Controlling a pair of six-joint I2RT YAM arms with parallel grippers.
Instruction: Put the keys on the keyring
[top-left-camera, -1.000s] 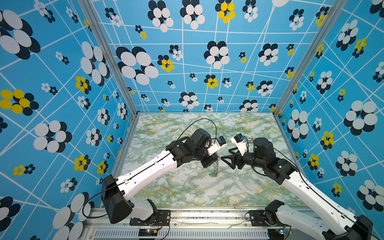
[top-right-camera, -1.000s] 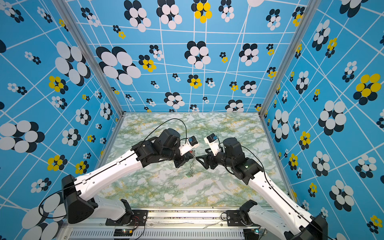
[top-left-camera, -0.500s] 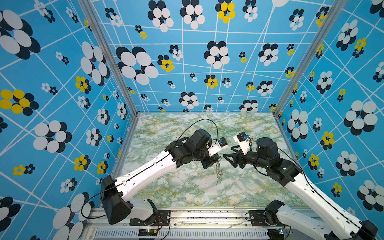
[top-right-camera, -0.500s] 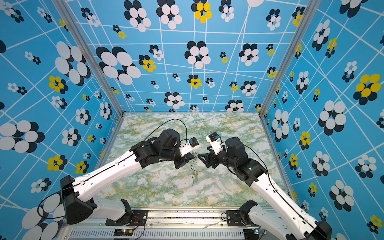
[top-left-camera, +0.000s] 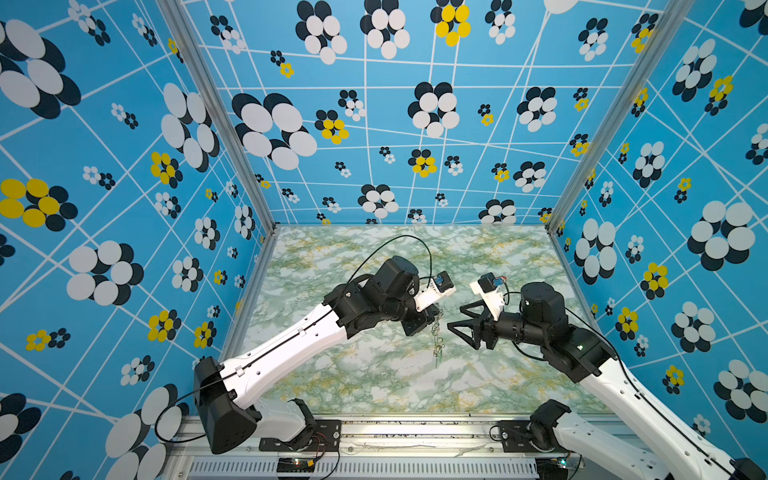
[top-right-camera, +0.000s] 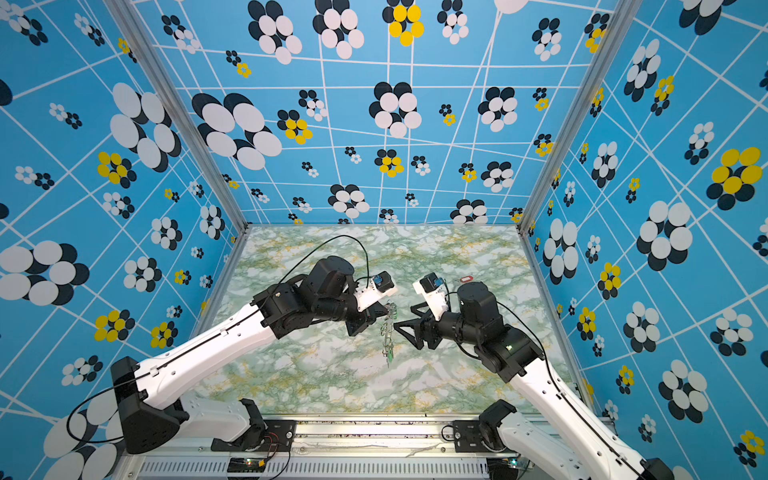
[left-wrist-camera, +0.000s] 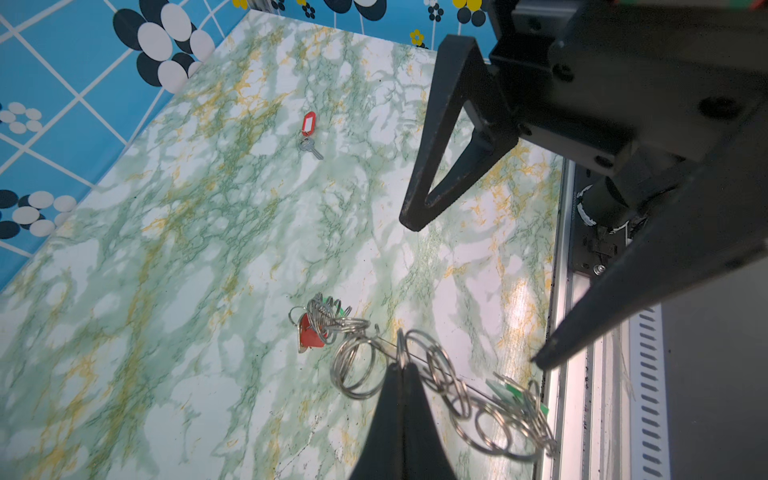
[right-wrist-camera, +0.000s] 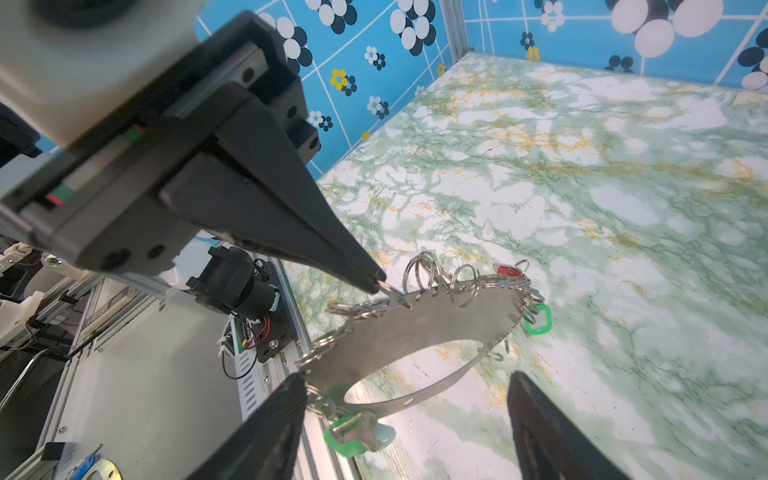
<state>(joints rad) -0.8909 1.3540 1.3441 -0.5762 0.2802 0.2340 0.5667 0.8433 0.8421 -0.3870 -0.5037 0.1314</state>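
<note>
The blue walls (top-left-camera: 124, 166), printed with white, black and yellow flower dots and thin white lines, box in a flat table (top-left-camera: 374, 374) with a glossy marbled skin of green, white and yellow veins. Two white-and-black arms reach in from the near edge and meet over its middle. The left gripper (right-wrist-camera: 376, 284) has its slim, tapered black fingers pinched fully together on one small wire ring at the rim of the keyring (right-wrist-camera: 415, 328). The keyring is a thin, flat crescent of dull grey metal with a smooth curved inner cut and an outer edge crowded with shiny silver split rings. It hangs from that pinch in the air above the middle of the table. The right gripper (top-left-camera: 455, 318) stands just beside it, its triangular black fingers spread wide with nothing between them. Plastic keys dangle from the rings: a hollow green tag (right-wrist-camera: 538, 320), a small red tag (right-wrist-camera: 509, 271) and a lower green tag (right-wrist-camera: 353, 432). A loose red tag (left-wrist-camera: 308, 124) with a white label window lies flat on the table, well apart from the keyring, with a tiny silver key (left-wrist-camera: 311, 147) at its end.
</note>
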